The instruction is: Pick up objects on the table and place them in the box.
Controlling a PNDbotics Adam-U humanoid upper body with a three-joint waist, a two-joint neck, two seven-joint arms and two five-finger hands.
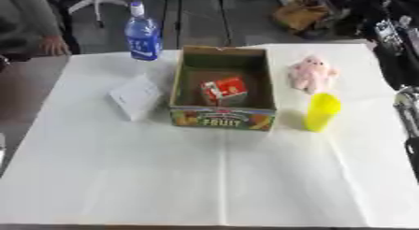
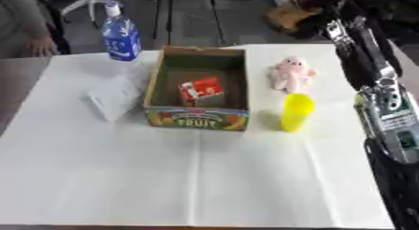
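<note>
The bare white surface (image 1: 205, 187) fills the near ground, and everything else is placed around the box (image 1: 222, 118), an open cardboard carton printed FRUIT on its front wall. Inside it a red and white carton (image 1: 224, 91) already lies tilted on the floor. Just right of the box stands a yellow cup (image 1: 321, 112), upright, probably light stiff plastic and a bit slick, best taken round its middle from the side. Right of the box and behind the cup lies a pink plush (image 1: 312, 74), soft and light, safe to squeeze anywhere on its body. Just left of the box lies a white packet (image 1: 136, 96), thin and flat against the surface, likely awkward to lift unless an edge is pinched. Behind the box's left corner stands a blue bottle (image 1: 143, 35), the heaviest item by the look of it, to be held round its waist. The right arm (image 2: 380, 103) comes down the right edge, well right of the cup; its hand is wide open and empty, while the left is not visible, so its grasp can't be told.
</note>
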